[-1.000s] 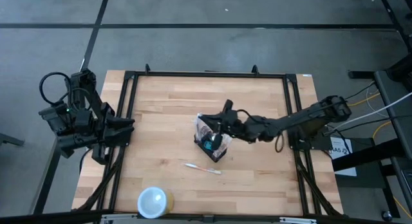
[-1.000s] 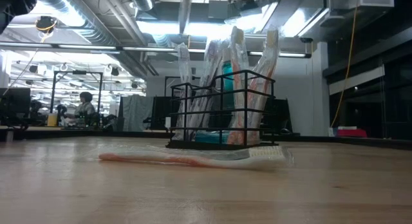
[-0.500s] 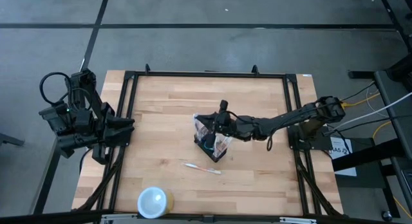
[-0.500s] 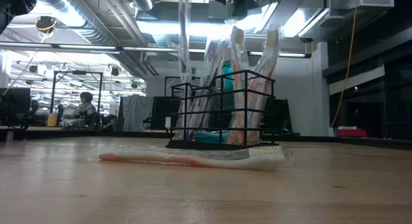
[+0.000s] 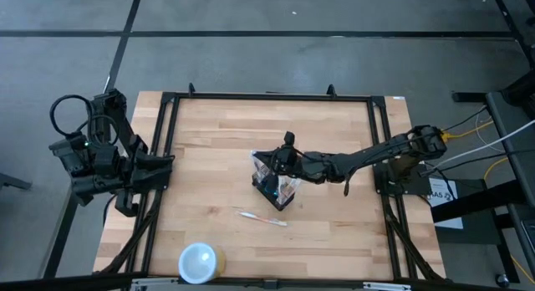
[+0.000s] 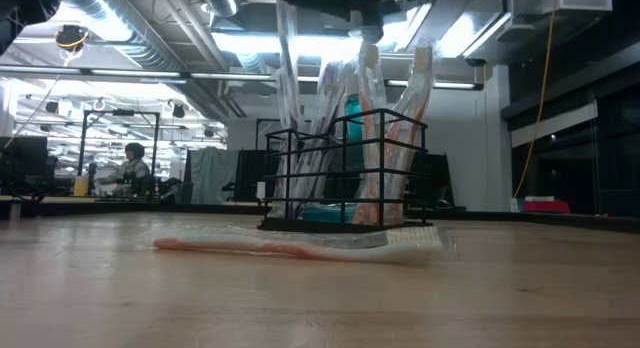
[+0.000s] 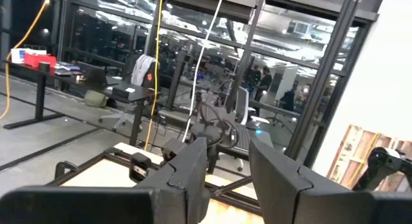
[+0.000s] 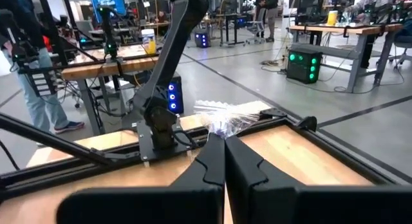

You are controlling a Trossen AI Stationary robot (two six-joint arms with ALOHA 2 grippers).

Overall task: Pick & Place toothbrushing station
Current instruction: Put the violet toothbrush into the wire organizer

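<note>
The toothbrushing station (image 5: pixel 276 187) is a black wire caddy standing at the table's middle, with several wrapped toothbrushes upright in it (image 6: pixel 345 178). My right gripper (image 5: pixel 282 160) reaches level from the right over the caddy's top and is shut at the clear wrapper (image 8: pixel 225 120) of one pack. One loose toothbrush (image 5: pixel 263 217) lies flat on the table in front of the caddy. My left gripper (image 5: pixel 165 169) waits open at the table's left edge, its fingers apart in the left wrist view (image 7: pixel 228 179). My right gripper pinches the top end of a clear toothbrush wrapper (image 8: pixel 222 126) between its two fingertips. The fingers lie level and come from the table's right. The wrapper runs as a drawn-up strip (image 6: pixel 285 58) from the gripper down into the caddy, which stands on the table.
A round white cup (image 5: pixel 199 262) stands near the table's front left. A black frame rail (image 5: pixel 267 97) runs around the wooden top. People and desks show in the room beyond the table.
My right gripper has gone a little toward the table's left, over the caddy's top. In the low view the clear wrapper at the caddy's left side now reaches up to the gripper, where before it ended lower. The caddy has stayed in place.
</note>
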